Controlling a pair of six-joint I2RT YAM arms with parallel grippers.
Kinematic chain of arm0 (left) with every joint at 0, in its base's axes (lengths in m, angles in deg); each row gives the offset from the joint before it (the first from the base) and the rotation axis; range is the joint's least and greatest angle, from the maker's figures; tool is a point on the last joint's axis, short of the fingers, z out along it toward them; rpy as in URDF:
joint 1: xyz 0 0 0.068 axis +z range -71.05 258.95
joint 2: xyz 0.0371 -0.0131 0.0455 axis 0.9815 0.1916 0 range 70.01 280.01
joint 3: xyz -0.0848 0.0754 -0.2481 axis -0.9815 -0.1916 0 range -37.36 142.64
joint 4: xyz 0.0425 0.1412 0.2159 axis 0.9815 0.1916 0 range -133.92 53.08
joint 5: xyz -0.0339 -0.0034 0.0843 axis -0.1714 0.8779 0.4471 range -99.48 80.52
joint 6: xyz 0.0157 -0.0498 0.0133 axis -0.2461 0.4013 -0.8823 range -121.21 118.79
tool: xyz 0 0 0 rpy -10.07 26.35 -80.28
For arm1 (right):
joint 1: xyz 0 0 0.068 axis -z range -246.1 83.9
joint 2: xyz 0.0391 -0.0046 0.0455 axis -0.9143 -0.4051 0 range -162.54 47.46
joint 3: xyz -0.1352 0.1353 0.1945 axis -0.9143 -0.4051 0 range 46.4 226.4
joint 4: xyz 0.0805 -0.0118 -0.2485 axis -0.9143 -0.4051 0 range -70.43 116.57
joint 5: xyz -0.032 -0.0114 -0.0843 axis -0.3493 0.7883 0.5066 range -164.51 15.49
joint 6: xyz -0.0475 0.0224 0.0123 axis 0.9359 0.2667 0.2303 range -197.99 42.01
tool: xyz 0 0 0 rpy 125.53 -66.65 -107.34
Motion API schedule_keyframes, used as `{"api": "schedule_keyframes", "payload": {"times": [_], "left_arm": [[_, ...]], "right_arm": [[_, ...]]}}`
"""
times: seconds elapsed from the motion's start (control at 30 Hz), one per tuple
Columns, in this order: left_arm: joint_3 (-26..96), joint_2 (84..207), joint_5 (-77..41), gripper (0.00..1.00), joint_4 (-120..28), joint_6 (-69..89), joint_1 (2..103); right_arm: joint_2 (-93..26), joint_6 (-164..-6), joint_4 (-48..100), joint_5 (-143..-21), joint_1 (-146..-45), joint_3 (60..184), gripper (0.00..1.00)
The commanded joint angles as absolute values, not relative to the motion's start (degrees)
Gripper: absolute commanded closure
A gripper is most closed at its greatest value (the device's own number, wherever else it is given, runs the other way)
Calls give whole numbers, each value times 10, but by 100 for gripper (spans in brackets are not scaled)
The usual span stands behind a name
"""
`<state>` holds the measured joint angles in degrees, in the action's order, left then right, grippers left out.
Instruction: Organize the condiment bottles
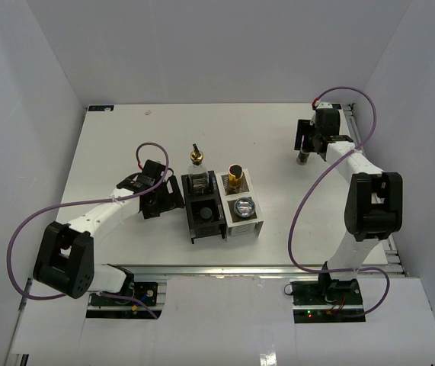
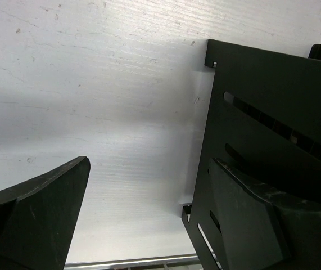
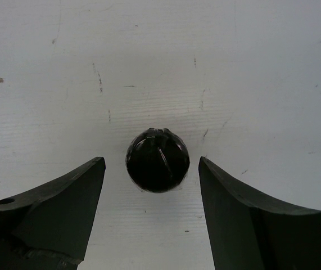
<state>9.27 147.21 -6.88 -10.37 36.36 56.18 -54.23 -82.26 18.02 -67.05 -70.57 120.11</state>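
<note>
A black-and-white rack (image 1: pixel 189 217) stands mid-table. Its far black compartment holds a clear glass bottle with a gold pourer (image 1: pixel 196 171). A gold-necked bottle (image 1: pixel 235 177) fills the far white compartment and a grey-lidded shaker (image 1: pixel 245 206) the near white one. What is in the near black compartment is too dark to make out. My left gripper (image 1: pixel 160 200) (image 2: pixel 149 185) is open and empty beside the rack's slotted black wall (image 2: pixel 261 107). At the far right, a dark jar (image 1: pixel 303 158) (image 3: pixel 157 160) stands on the table between the fingers of my right gripper (image 1: pixel 308 146) (image 3: pixel 152 164), with a gap on each side.
White walls enclose the table on three sides. A metal rail (image 2: pixel 132 261) runs along the near table edge just behind my left gripper. Purple cables (image 1: pixel 152 149) loop over both arms.
</note>
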Motion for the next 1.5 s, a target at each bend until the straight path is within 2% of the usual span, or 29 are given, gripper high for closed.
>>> {"api": "schedule_keyframes", "payload": {"times": [0.0,0.07,0.13,0.17,0.2,0.23,0.27,1.17,1.47], "left_arm": [[125,1477,-58,6,-113,369,572],[134,1482,-58,16,-114,366,575],[143,1485,-59,31,-112,361,581],[151,1486,-58,50,-110,359,583],[157,1487,-57,59,-110,358,586],[162,1488,-56,76,-109,358,587],[167,1489,-54,100,-107,358,588],[280,1646,-172,100,-182,340,569],[320,1685,-175,100,-180,348,544]], "right_arm": [[-524,-820,178,-655,-703,1210,26],[-514,-817,178,-657,-703,1208,26],[-510,-811,176,-659,-703,1214,26],[-513,-809,172,-659,-703,1223,26],[-518,-807,166,-658,-703,1227,25],[-524,-807,156,-660,-703,1235,25],[-530,-806,144,-664,-703,1247,25],[-511,-804,147,-666,-702,1231,23],[-504,-798,136,-667,-702,1245,23]]}}
